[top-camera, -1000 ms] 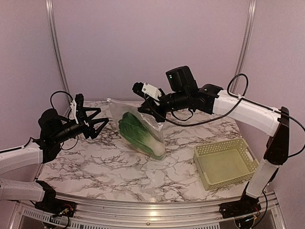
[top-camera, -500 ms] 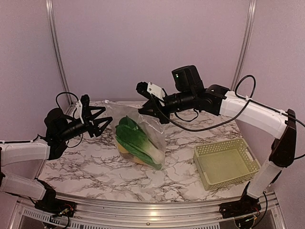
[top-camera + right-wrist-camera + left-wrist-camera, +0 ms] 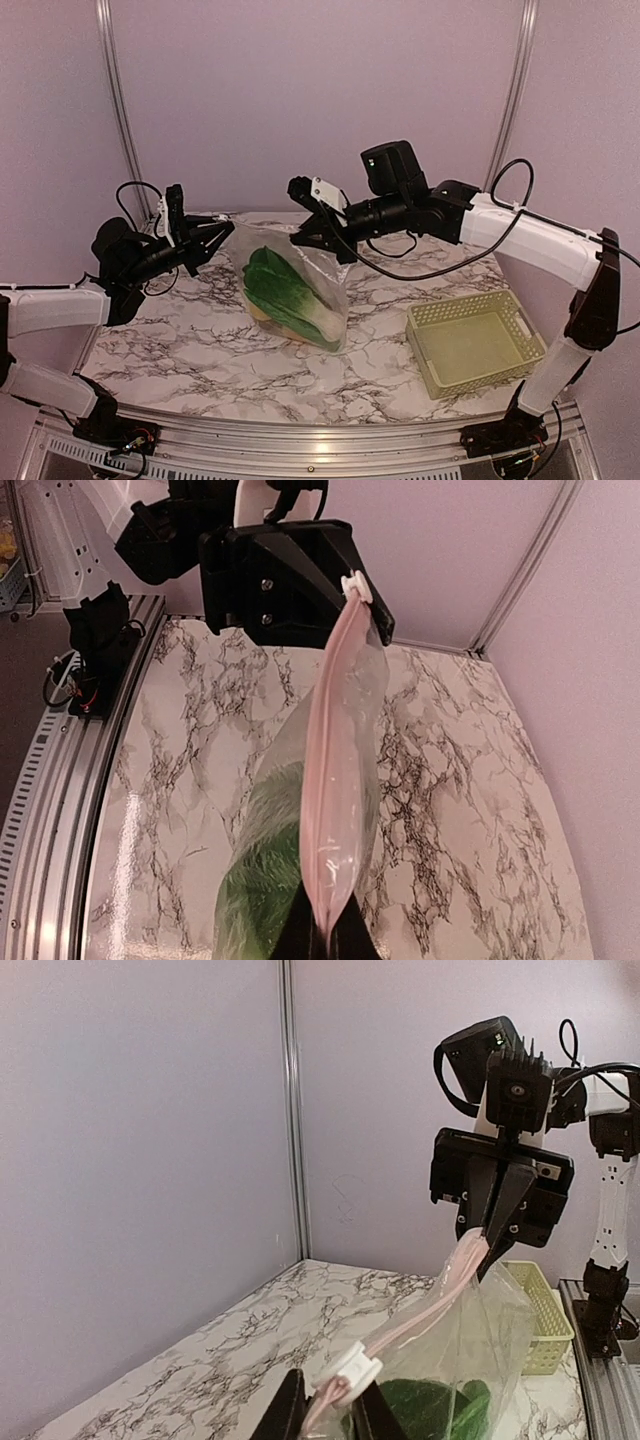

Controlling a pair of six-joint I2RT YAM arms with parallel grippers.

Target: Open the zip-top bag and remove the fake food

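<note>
Two arms reach in over a marble-patterned surface (image 3: 200, 370) that fills the lower half of the top view, its near edge bounded by a metal rail (image 3: 300, 440) along the bottom of the frame. The left arm (image 3: 60, 305) comes in from the left edge and the right arm (image 3: 520, 235) from the right. Between them, left of centre, hangs the zip-top bag (image 3: 322, 268), held up by its top while its bottom appears to rest on the marble. The left jaws are closing around one end of the bag's zipper strip (image 3: 335, 780) and the right jaws are pressed together on the other end, so the pinkish strip runs nearly straight between them. A pale yellow-green basket (image 3: 485, 372) sits at the lower right, close to the surface's right edge and well apart from the bag. Bare marble lies between the two and below the bag in the frame. Inside the bag the green-white bok choy (image 3: 285, 295) lies slanted, with a yellow piece (image 3: 262, 313) showing beneath it. A white slider (image 3: 348, 1368) sits on the strip just beside the left jaws.
</note>
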